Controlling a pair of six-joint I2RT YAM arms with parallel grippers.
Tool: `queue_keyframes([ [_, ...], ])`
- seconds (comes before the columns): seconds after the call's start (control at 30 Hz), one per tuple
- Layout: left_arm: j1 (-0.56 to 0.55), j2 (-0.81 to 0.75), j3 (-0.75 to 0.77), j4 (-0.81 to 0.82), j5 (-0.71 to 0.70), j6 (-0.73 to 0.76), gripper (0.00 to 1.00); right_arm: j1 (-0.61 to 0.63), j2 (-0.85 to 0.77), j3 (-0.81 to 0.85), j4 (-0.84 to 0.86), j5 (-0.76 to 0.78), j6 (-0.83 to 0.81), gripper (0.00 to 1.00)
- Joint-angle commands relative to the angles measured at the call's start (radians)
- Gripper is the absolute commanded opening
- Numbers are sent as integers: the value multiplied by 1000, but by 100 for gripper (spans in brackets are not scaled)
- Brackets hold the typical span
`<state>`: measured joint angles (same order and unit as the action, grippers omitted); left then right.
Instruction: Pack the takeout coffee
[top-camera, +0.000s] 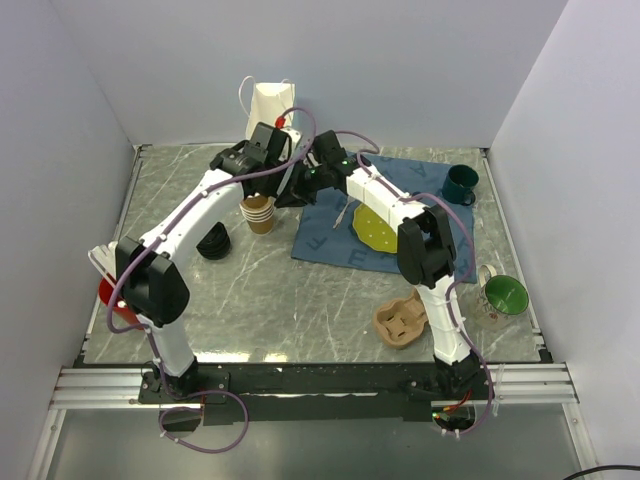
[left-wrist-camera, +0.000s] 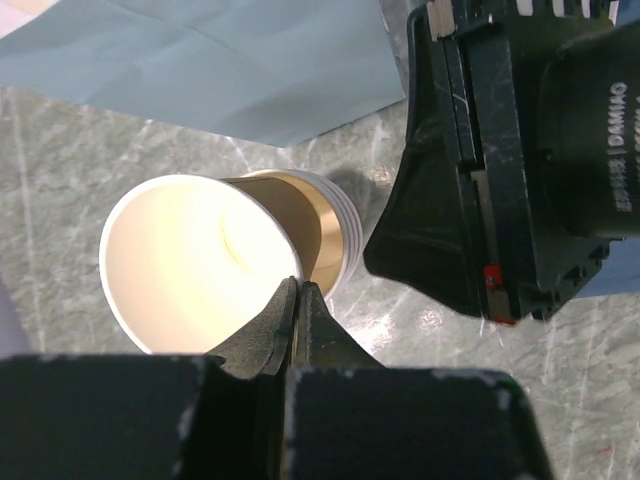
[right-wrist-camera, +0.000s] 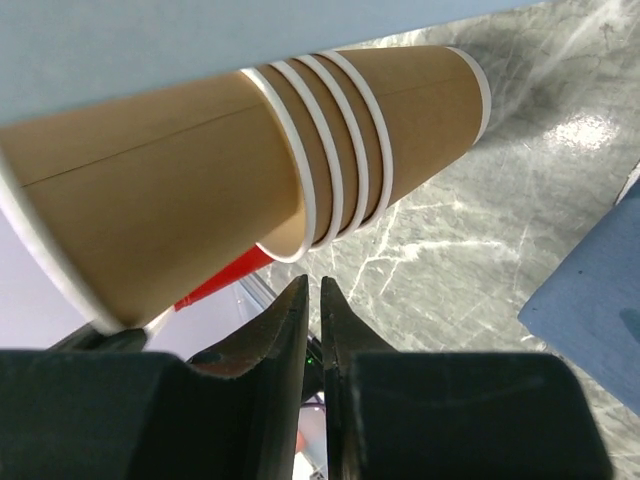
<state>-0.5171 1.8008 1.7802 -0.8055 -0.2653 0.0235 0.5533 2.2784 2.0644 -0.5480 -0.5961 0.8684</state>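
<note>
Left claw (left-wrist-camera: 297, 290): pinching rim of top brown paper cup (left-wrist-camera: 190, 265).
Right claw (right-wrist-camera: 313, 287): fingers nearly touching, empty.
Risk: unheld nested cup stack (right-wrist-camera: 400, 120) lifts too.

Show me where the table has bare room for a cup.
Bare marble lies near centre, bordered by the black lid, blue cloth and cardboard carrier; also the back-left corner beside the paper bag. Crowded: around the cup stack, where the left arm and right arm meet.
</note>
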Motion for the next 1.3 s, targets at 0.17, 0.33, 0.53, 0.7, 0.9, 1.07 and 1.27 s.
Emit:
queue_keyframes([
  [0.17,-101,-89,48,-20,-236,29,1,-41,-108,-38,-24,-28,-84,18],
  [0.33,-138,-116,105,-20,-342,30,1,-69,-238,-150,-36,-14,-129,18],
  [0.53,-263,-169,205,-119,-379,-94,1,-98,-453,-280,-240,99,-224,24],
  [0.7,-435,-182,203,-325,-393,-311,1,-125,-734,-492,-325,234,-270,41],
  [0.9,-604,-224,3,-462,-359,-569,1,-135,-1060,-722,-398,331,-253,71],
  [1.07,-641,-244,-143,-368,-292,-704,1,-136,-1267,-759,-483,424,-235,100],
  [1.27,-640,-146,-136,-319,-250,-799,1,-136,-1343,-610,-630,455,-331,100],
])
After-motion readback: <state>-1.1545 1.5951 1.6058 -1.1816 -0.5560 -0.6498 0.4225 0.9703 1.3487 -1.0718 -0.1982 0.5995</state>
